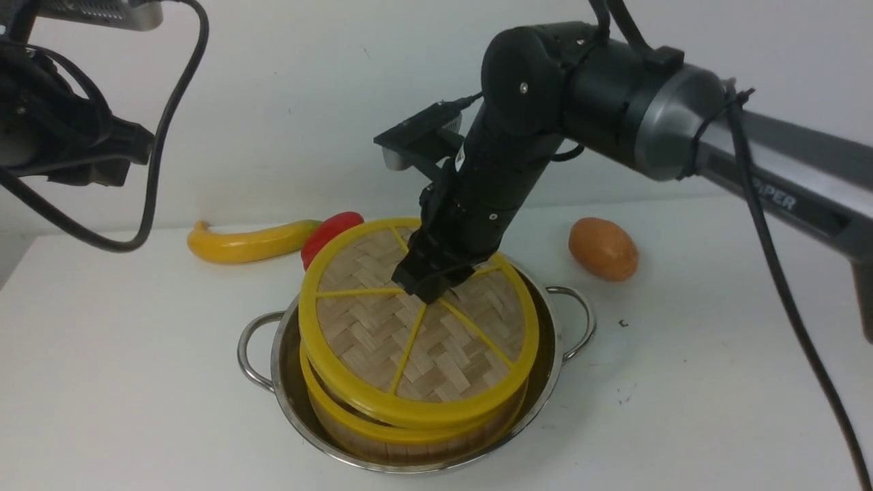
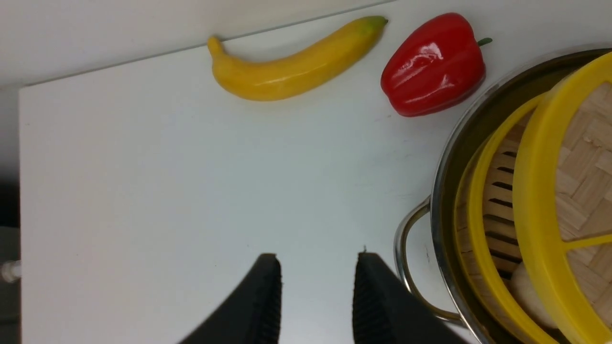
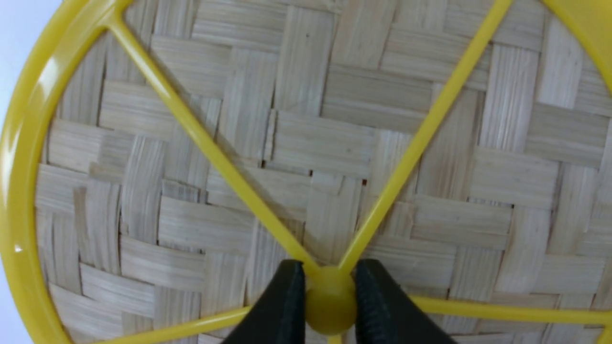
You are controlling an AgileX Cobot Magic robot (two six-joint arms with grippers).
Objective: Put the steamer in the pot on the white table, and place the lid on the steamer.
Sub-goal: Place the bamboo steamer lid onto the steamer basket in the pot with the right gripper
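The shiny pot (image 1: 554, 341) stands on the white table (image 1: 682, 382) with the steamer (image 1: 382, 440) inside it. My right gripper (image 1: 434, 285) is shut on the yellow centre knob (image 3: 330, 306) of the lid (image 1: 382, 341). The lid hangs slightly tilted just over the steamer, and I cannot tell whether they touch. In the left wrist view the lid (image 2: 535, 191) leaves a strip of the steamer's slatted floor (image 2: 497, 200) and a pale bun (image 2: 526, 291) uncovered. My left gripper (image 2: 318, 291) hovers open over bare table beside the pot's handle (image 2: 404, 258).
A yellow banana (image 1: 249, 242) and a red pepper (image 1: 331, 232) lie behind the pot on the left. An orange-brown oval fruit (image 1: 603, 249) lies behind it on the right. The table's left edge (image 2: 20, 191) shows in the left wrist view.
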